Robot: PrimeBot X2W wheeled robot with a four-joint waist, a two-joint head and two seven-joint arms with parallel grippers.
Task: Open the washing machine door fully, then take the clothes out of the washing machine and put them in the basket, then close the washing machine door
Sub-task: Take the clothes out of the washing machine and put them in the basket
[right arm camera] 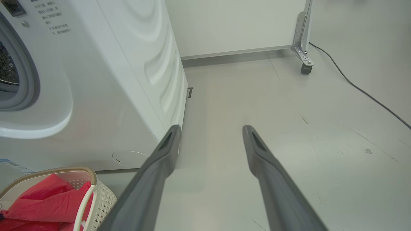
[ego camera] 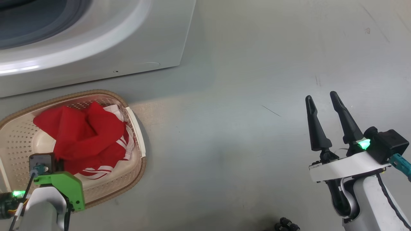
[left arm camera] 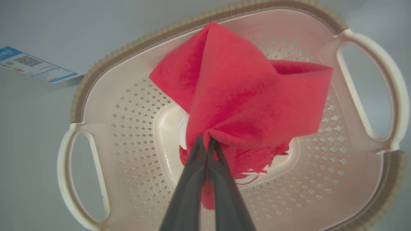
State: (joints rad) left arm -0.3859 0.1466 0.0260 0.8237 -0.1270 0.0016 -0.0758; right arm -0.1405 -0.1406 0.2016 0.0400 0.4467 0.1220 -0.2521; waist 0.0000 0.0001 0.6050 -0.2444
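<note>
The cream basket (ego camera: 136, 128) with a brown rim stands on the floor in front of the white washing machine (ego camera: 154, 38). The red clothes (ego camera: 83, 138) with white stripes are bunched inside it. In the left wrist view my left gripper (left arm camera: 205, 140) is shut on a fold of the red clothes (left arm camera: 244, 96), right above the basket's perforated bottom (left arm camera: 135, 138). My right gripper (ego camera: 322, 98) stands open over bare floor, far to the right of the basket, with nothing between its fingers. The washing machine door is out of view.
The machine's drum opening with its grey gasket (ego camera: 38, 29) sits at the head view's top left. A blue label (left arm camera: 33, 64) is on the washing machine's front near the basket. A wheeled frame leg (right arm camera: 303, 54) and a black cable (right arm camera: 362, 89) lie on the floor behind the right gripper (right arm camera: 211, 128).
</note>
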